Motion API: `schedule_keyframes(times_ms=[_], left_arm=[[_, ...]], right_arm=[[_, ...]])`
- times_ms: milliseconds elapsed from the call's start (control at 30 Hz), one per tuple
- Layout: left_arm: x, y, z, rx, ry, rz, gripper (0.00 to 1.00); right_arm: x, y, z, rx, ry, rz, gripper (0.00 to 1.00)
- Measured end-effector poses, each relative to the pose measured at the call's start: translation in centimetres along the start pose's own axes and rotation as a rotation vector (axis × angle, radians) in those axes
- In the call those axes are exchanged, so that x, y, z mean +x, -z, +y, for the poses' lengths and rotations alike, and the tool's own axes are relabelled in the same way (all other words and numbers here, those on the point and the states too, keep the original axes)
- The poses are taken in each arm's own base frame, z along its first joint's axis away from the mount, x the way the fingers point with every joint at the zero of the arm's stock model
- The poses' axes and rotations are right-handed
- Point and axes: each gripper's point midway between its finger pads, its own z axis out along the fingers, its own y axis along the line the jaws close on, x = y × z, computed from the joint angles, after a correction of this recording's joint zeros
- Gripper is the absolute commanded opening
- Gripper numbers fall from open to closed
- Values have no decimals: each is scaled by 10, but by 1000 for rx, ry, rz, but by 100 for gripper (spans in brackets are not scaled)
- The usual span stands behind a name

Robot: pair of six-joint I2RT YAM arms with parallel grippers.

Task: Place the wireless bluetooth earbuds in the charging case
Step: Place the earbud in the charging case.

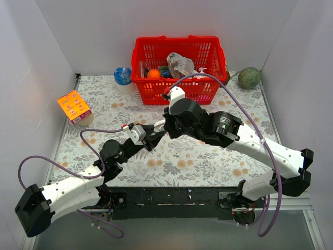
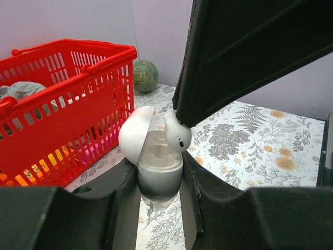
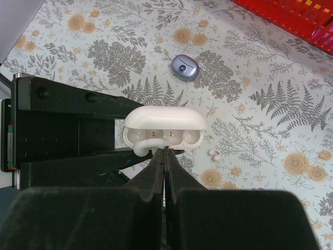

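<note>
My left gripper (image 2: 158,174) is shut on the white charging case (image 2: 158,166) and holds it above the mat with its lid (image 2: 135,133) open. The case also shows in the right wrist view (image 3: 163,121), with its wells empty. My right gripper (image 3: 166,151) is shut on a white earbud (image 3: 143,147), pinched at the fingertips. The bud (image 2: 178,134) rests at the rim of the open case. A second whitish earbud (image 3: 213,153) lies on the mat to the right. In the top view both grippers meet mid-table, left (image 1: 147,138) and right (image 1: 162,126).
A small purplish-grey oval object (image 3: 184,67) lies on the floral mat beyond the case. A red basket (image 1: 179,67) with items stands at the back, behind the case (image 2: 57,114). There are also an orange box (image 1: 74,107), a blue-white cup (image 1: 123,77) and a green ball (image 1: 249,77).
</note>
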Motion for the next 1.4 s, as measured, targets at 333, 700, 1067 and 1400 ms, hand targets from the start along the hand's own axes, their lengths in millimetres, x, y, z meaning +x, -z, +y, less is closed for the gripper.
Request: schedule_keyframes(times_ms=[333, 700, 1067, 1400], left_arm=[[3, 0, -2, -1, 3, 13, 0], [5, 0, -3, -4, 10, 20, 0], [10, 0, -2, -16, 34, 36, 0], [5, 3, 2, -45, 49, 15, 0]], right_arm=[[-5, -8, 0, 17, 13, -21, 1], [-5, -14, 1, 15, 18, -35, 1], [1, -19, 1, 13, 26, -26, 8], [-2, -1, -3, -12, 4, -63, 35]])
